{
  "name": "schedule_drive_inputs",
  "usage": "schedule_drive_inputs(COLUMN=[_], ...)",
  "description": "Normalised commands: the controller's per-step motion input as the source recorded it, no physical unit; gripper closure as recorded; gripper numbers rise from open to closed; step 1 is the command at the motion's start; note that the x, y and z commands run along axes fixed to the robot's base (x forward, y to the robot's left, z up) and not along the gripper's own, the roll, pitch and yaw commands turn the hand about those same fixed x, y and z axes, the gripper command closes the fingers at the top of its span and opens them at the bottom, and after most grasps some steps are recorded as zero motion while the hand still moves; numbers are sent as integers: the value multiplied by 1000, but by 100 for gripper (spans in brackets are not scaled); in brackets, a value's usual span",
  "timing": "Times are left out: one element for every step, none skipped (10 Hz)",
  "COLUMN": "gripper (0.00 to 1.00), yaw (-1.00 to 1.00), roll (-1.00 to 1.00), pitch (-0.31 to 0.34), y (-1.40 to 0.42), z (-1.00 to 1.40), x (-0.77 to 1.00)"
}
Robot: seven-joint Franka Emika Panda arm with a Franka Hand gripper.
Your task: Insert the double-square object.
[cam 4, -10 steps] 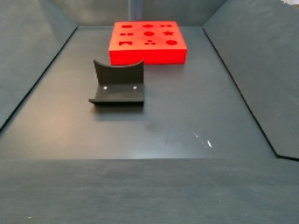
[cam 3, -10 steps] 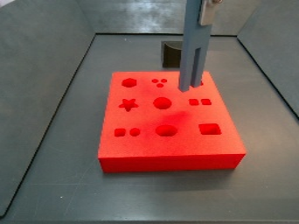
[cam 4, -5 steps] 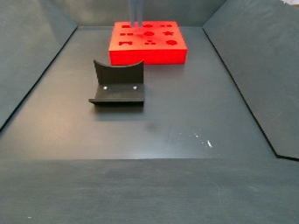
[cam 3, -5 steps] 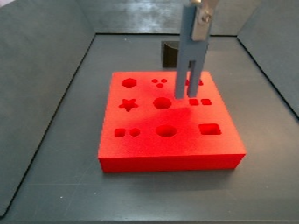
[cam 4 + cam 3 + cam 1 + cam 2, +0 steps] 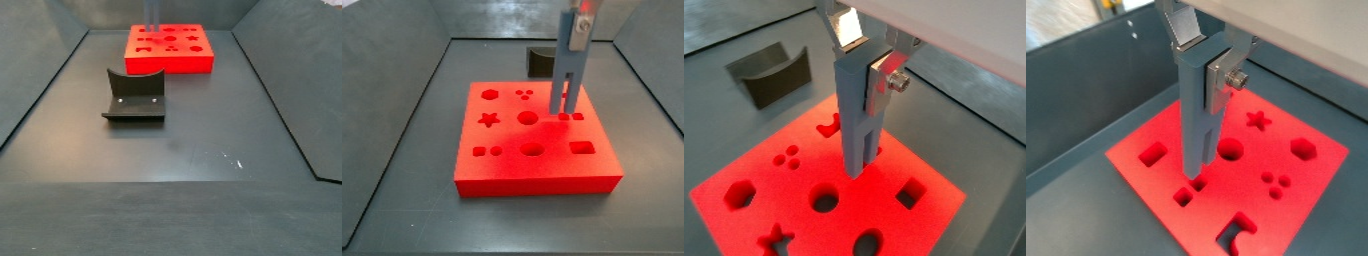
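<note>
My gripper (image 5: 579,22) is shut on the top of the double-square object (image 5: 569,70), a long blue-grey bar held upright over the flat red block (image 5: 536,165). Its two prongs point down, with their tips just above the pair of small square holes (image 5: 572,117) near the block's right edge. I cannot tell whether the tips touch the block. In both wrist views the gripper (image 5: 866,62) (image 5: 1208,66) clamps the bar (image 5: 858,120) (image 5: 1196,125) between silver fingers (image 5: 889,78). A side view shows only a sliver of the bar (image 5: 150,12) above the red block (image 5: 168,58).
The dark fixture (image 5: 134,97) stands on the grey floor in front of the red block; it shows behind the block (image 5: 541,63) and in a wrist view (image 5: 771,72). Grey walls (image 5: 396,90) enclose the floor. The block (image 5: 1293,195) has star, round and square holes.
The gripper has come down into view with the bar. The bar has shifted only a little over the block, and its prongs now stand over the pair of square holes.
</note>
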Motion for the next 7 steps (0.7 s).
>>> schedule_drive_inputs(gripper=[100,100,100,100,100,100,100], yaw=[-543,-194,0,0,86,166,166], roll=[127,103,153,141,167,181,180], pitch=[83,54,39,0,21,36,43], y=[11,0,0,0,0,0,9], z=[-109,-206,-200,-300,-343,-294,-311], x=[403,257,54,237,200,166,134])
